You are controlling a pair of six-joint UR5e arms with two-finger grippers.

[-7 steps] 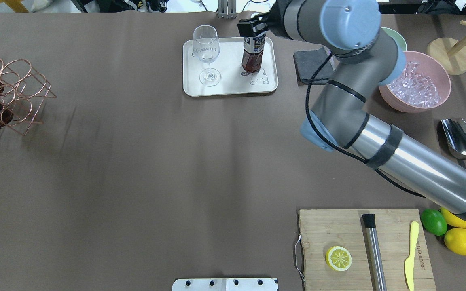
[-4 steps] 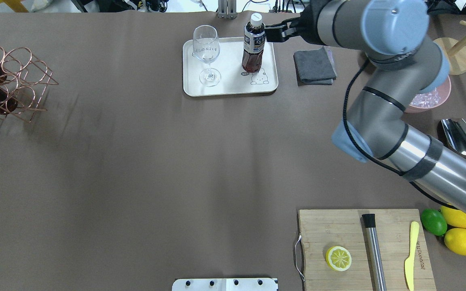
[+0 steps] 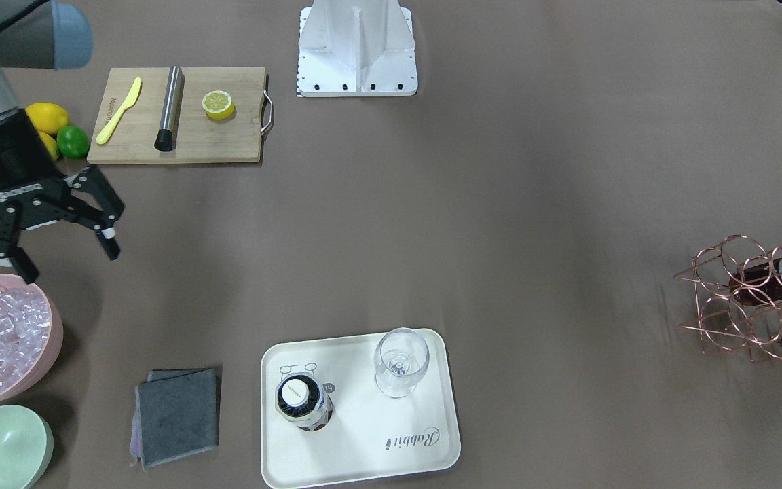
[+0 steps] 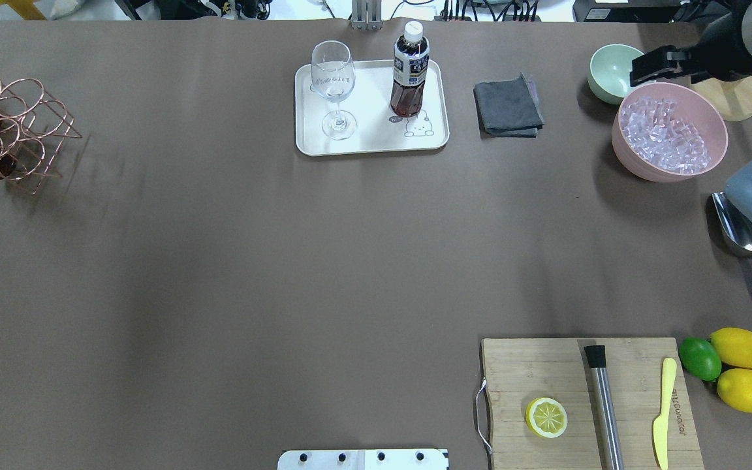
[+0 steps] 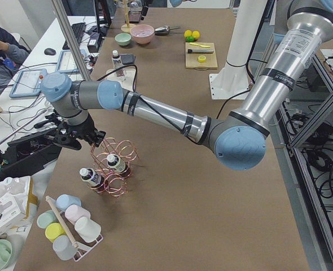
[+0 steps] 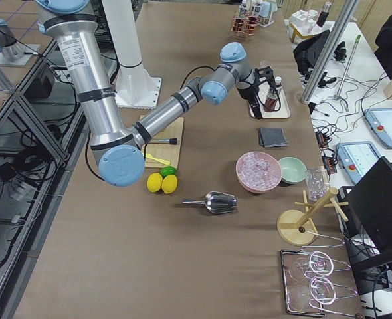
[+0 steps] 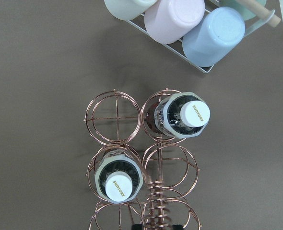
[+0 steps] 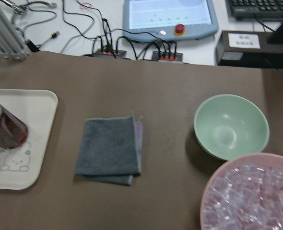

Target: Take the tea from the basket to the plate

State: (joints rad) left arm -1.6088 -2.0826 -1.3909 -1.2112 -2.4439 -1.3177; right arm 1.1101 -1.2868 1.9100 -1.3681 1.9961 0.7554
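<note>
- At the far left of the brown worktop (image 4: 219, 261), a copper wire basket (image 4: 17, 130) is seen, with two white-capped bottles (image 7: 185, 115) of dark liquid lodged in its rings.
- The left end effector (image 5: 75, 140) is at that basket. Whether its fingers are closed on it cannot be told.
- Midway along the far edge, a cream rectangular tray (image 4: 376, 140) printed with a line-drawn bear is laid flat.
- A clear stemmed wine glass (image 4: 333, 85) is stood upright on the tray's left half.
- The small clear plastic bottle of dark reddish-brown tea (image 4: 408, 81), white-capped, is stood upright on the tray's right half, just beside the bear, well apart from both end effectors.
- A folded grey cloth (image 4: 508, 108) is laid to the right of the tray.
- A pale green bowl (image 4: 608, 72) is set just beside a pink bowl (image 4: 670, 166) filled with ice cubes.
- The right end effector (image 3: 70, 263) is poised over the worktop near the pink bowl, its fingers spread wide with nothing between them.
</note>
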